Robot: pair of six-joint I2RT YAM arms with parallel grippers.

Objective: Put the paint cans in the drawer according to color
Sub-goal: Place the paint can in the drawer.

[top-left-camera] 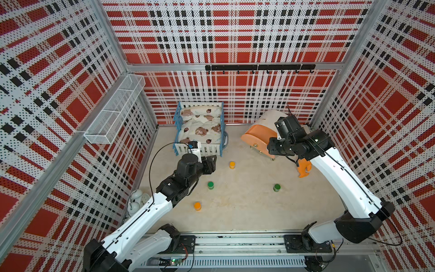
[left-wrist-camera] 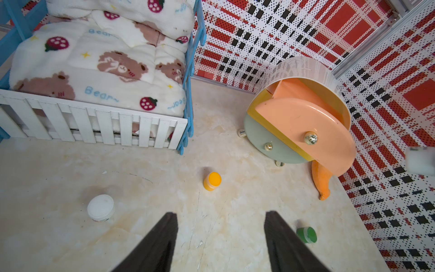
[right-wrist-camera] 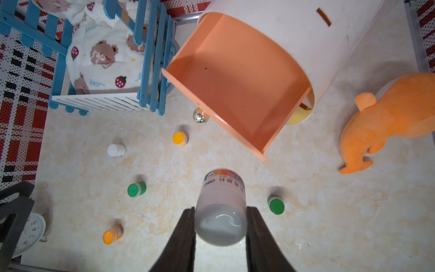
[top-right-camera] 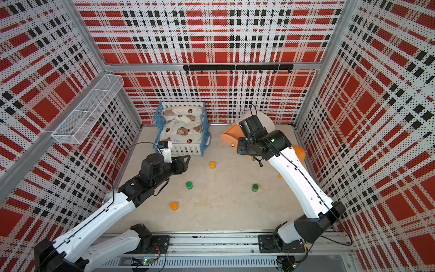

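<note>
Transfer of 1 white paint can to the open drawer, elements listed left to right. Left end effector (left-wrist-camera: 220, 214): fingers spread and empty, hovering well above the desk (left-wrist-camera: 58, 169). The other white can (left-wrist-camera: 100, 208) stands upright near it and is hidden in both top views. Between the arms stand 4 further cans, all upright and well apart: front orange can (top-left-camera: 197, 205), left green can (top-left-camera: 211, 185), back orange can (top-left-camera: 232, 164) in front of the toy bed (top-left-camera: 200, 150), and right green can (top-left-camera: 277, 187). Drawer (right-wrist-camera: 235, 77): the upper orange tray of the round cabinet (right-wrist-camera: 294, 35), pulled out, floor bare. The pale lower drawer (left-wrist-camera: 256, 131) is closed. Right end effector (right-wrist-camera: 220, 209): pinching the held white can (right-wrist-camera: 221, 188) by its sides, cap toward the wrist and base end hidden, over bare desk with the drawer's front wall just ahead. Orange soft toy (right-wrist-camera: 388, 122): beside the cabinet, apart from the path.

Step in hand, as judged: the carry is nearly complete and the release is not yet made. Good execution would lift the can clear of the front wall and bring it over 1 side of the bare floor, so that the matching can fits alongside. It would then lower the can close to the floor and only then spread the fingers. Held lengthwise, the can may land on its side and roll. A low release, with no contact against the light cabinet, limits that.
</note>
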